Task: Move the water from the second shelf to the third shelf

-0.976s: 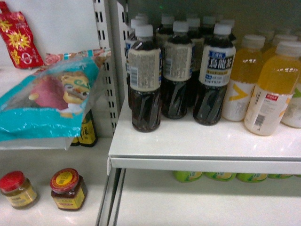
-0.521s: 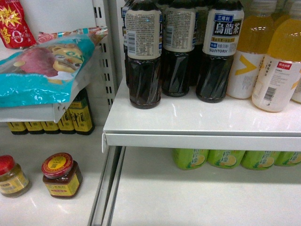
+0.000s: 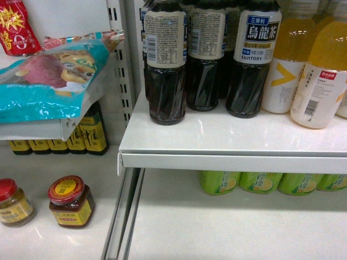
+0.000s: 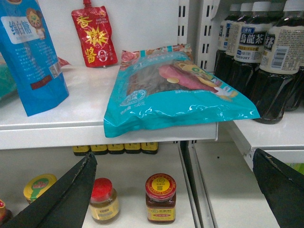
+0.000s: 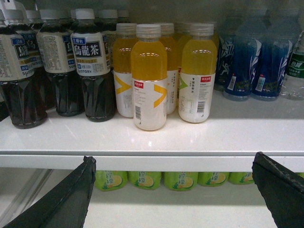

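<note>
The left hand [image 4: 173,156] was seen in its wrist view with its two black fingers [image 4: 71,199] wide apart, and nothing was held between them. The right hand [image 5: 173,159] was also spread wide, with nothing gripped.

The water [image 5: 298,64] was seen only in the right wrist view. It stood at the far right end of the white shelf [image 5: 190,133], just beside the blue bottles [image 5: 242,61]. Only part of it was shown, cut off by the edge of the picture. It was well apart from both hands.

About three blue bottles could be counted, but they were blurred. At least four yellow bottles [image 5: 149,76] were stood in the middle of the shelf, one in front of the others. Three tea bottles [image 5: 90,71] were lined up in the front row on the left, with more behind. Five green bottles [image 5: 178,180] were seen on the level under that shelf.

In the left wrist view, one teal bag [image 4: 175,90] was laid flat on the next shelf, its corner hung over the edge. One red pouch [image 4: 95,35] was leaned on the back wall, and one blue bag [image 4: 31,52] was stood at the left. Four jars [image 4: 160,197] were counted below: one yellow lid and three red lids.
</note>
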Controlling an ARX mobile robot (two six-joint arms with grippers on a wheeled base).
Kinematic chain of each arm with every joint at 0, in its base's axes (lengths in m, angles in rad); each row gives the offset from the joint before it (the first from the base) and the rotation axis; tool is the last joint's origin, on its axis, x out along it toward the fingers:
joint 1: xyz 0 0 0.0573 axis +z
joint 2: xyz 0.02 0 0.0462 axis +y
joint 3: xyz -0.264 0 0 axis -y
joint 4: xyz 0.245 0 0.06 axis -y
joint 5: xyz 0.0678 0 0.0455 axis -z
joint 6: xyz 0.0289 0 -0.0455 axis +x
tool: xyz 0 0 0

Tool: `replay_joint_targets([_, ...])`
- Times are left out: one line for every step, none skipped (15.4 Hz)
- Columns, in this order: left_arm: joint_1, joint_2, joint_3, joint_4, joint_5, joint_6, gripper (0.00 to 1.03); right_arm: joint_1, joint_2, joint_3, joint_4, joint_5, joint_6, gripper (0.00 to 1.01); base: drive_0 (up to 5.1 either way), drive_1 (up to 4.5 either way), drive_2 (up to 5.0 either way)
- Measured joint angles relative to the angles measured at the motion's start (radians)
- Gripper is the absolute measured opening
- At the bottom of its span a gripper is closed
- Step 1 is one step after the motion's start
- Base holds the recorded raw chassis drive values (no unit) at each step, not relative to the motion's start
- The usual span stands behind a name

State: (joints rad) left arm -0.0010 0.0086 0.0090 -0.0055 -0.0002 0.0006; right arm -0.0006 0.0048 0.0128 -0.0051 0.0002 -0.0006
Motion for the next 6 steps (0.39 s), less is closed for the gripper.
replay_joint_targets([0.000,0.000,0.000,0.000,0.000,0.000,0.98,0.000,0.000,0.000,0.000,0.000,0.000,0.98,0.0,0.00,0.0])
replay_joint_targets([0.000,0.000,0.000,0.000,0.000,0.000,0.98,0.000,0.000,0.000,0.000,0.000,0.000,0.98,0.0,0.00,0.0])
replay_joint_targets([0.000,0.000,0.000,0.000,0.000,0.000,0.98,0.000,0.000,0.000,0.000,0.000,0.000,0.98,0.0,0.00,0.0])
replay_joint_targets([0.000,0.000,0.000,0.000,0.000,0.000,0.98,0.000,0.000,0.000,0.000,0.000,0.000,0.98,0.0,0.00,0.0])
replay_joint_targets([0.000,0.000,0.000,0.000,0.000,0.000,0.98,0.000,0.000,0.000,0.000,0.000,0.000,0.98,0.0,0.00,0.0])
replay_joint_targets([0.000,0.000,0.000,0.000,0.000,0.000,0.98,0.000,0.000,0.000,0.000,0.000,0.000,0.98,0.0,0.00,0.0])
